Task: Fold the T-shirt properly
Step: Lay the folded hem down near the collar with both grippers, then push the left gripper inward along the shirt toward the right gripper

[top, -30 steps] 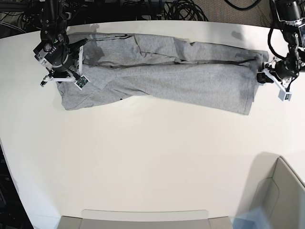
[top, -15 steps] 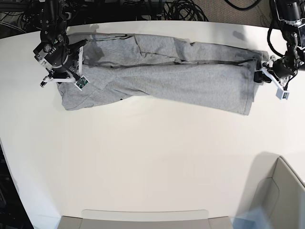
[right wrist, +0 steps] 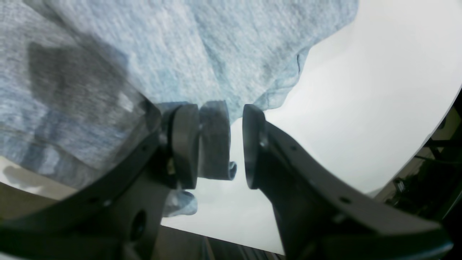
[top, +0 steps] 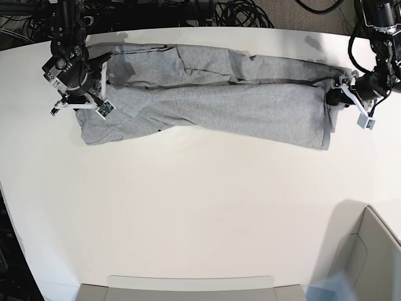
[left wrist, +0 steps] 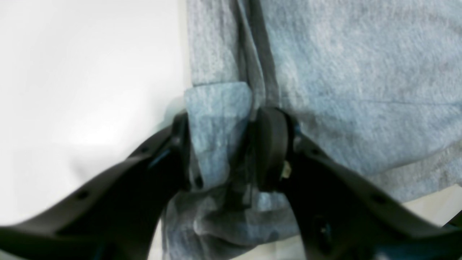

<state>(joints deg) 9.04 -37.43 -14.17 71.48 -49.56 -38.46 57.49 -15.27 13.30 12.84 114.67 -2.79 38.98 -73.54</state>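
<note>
The heather-grey T-shirt (top: 219, 94) lies stretched in a long band across the far side of the white table, plain side up, with no lettering showing. My left gripper (top: 338, 95) is at the shirt's right end. In the left wrist view it (left wrist: 223, 148) is shut on a bunched fold of the shirt's edge (left wrist: 216, 119). My right gripper (top: 80, 99) is at the shirt's left end. In the right wrist view it (right wrist: 216, 144) stands a little open, with a small roll of the shirt (right wrist: 214, 141) against one finger and a gap to the other.
The white table (top: 188, 207) stretches toward the near side. A grey bin (top: 369, 257) stands at the near right corner and a flat grey tray (top: 188, 288) at the near edge. Black cables (top: 238, 12) lie behind the table's far edge.
My left gripper has moved left and a little toward the far edge with the shirt's right end, which now bunches inward. My right gripper has shifted slightly to the left.
</note>
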